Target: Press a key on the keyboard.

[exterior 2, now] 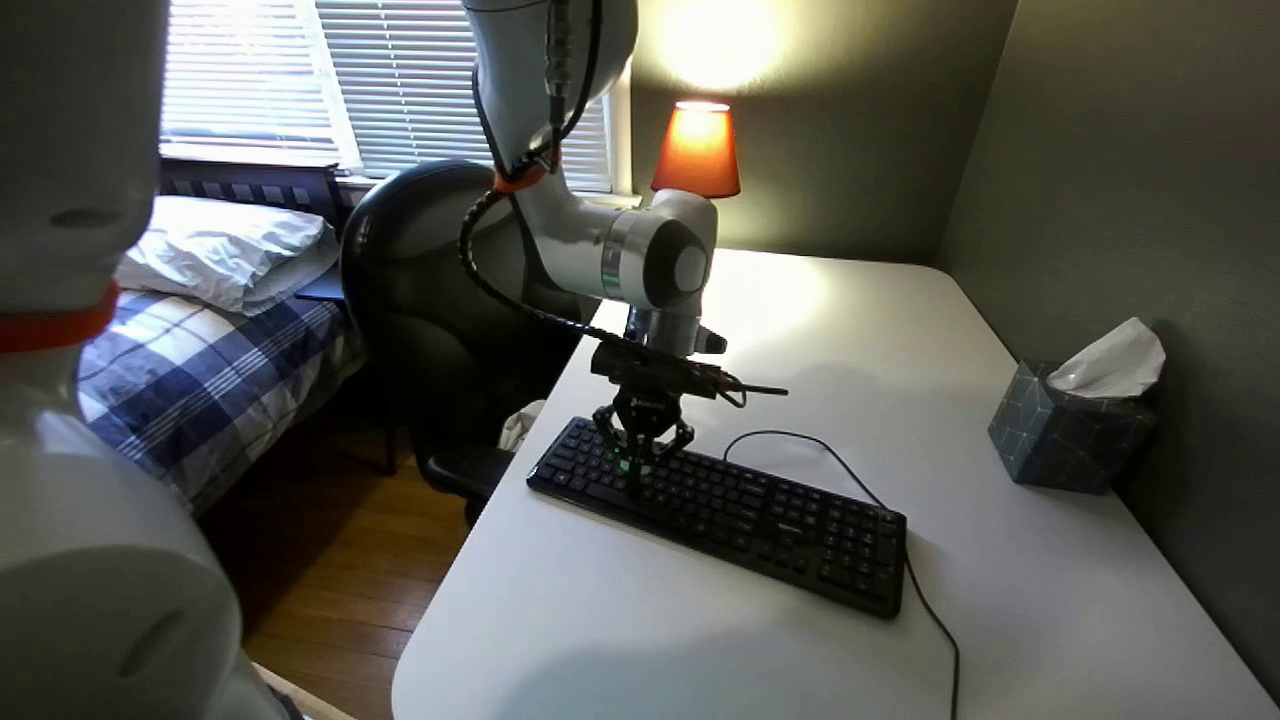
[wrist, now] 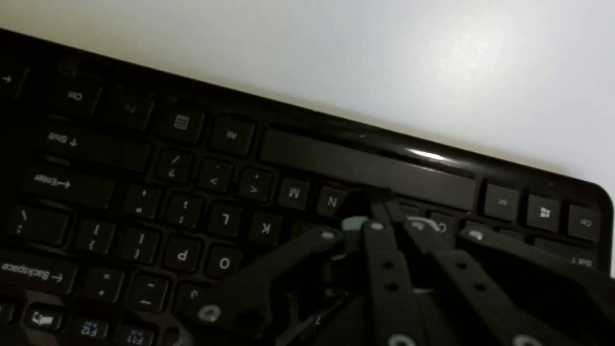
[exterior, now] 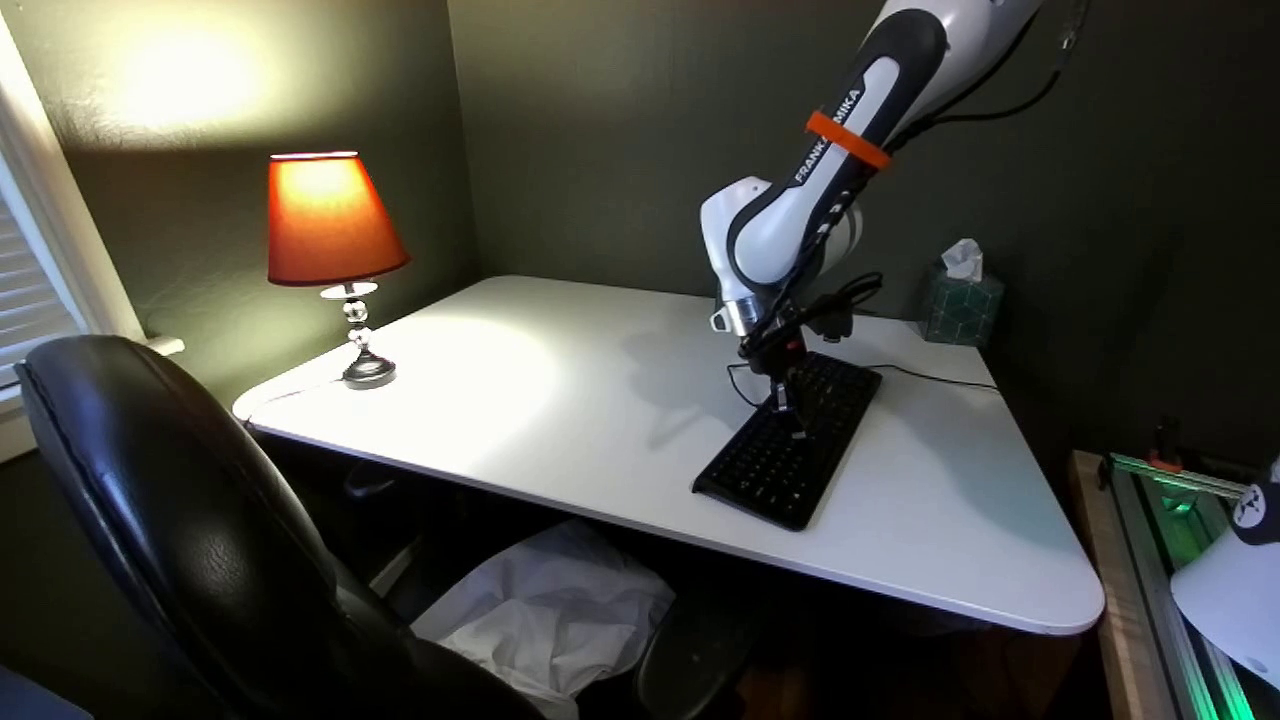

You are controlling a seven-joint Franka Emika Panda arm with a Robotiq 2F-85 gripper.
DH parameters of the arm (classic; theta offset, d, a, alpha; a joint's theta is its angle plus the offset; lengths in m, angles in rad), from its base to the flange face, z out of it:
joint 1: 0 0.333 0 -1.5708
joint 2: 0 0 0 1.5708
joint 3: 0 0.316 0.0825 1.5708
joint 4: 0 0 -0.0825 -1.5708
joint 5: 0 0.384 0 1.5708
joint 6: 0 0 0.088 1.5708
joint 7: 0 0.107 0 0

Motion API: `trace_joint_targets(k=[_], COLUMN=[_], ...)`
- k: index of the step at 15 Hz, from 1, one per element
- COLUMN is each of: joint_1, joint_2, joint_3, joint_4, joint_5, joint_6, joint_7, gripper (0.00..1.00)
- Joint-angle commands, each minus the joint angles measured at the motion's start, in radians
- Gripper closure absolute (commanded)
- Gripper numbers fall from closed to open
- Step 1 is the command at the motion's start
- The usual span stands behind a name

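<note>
White desk (exterior: 580, 400) under a black keyboard (exterior: 766, 470), set for a keypress

In an exterior view, the keyboard lies right of centre, the gripper (exterior: 797, 430) pointing down over it, presumably to press squarely. In an exterior view, a tissue box (exterior 2: 1072, 435) stands at the right, well apart from the keyboard, apparently leaving working room. In the wrist view, the jaws look narrow, together with nothing visible between, likely making one slim prod beside the N key (wrist: 331, 201), near centre; whether touching, I cannot tell

1 lit lamp (exterior: 335, 222), 1 tissue box (exterior 2: 1060, 435), 1 chair (exterior: 200, 530)
</note>
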Motion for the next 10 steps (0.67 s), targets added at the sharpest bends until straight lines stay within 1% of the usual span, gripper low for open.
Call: trace_joint_targets(k=[1, 4, 10], joint_1=[-0.004, -0.007, -0.013], joint_2=[0.043, 0.029, -0.030], joint_3=[0.009, 0.010, 0.011], joint_4=[0.036, 0.025, -0.034], joint_5=[0.013, 0.015, 0.018], joint_6=[-0.018, -0.021, 0.019], joint_7=[0.003, -0.005, -0.017], gripper=[1.00, 1.00, 1.00])
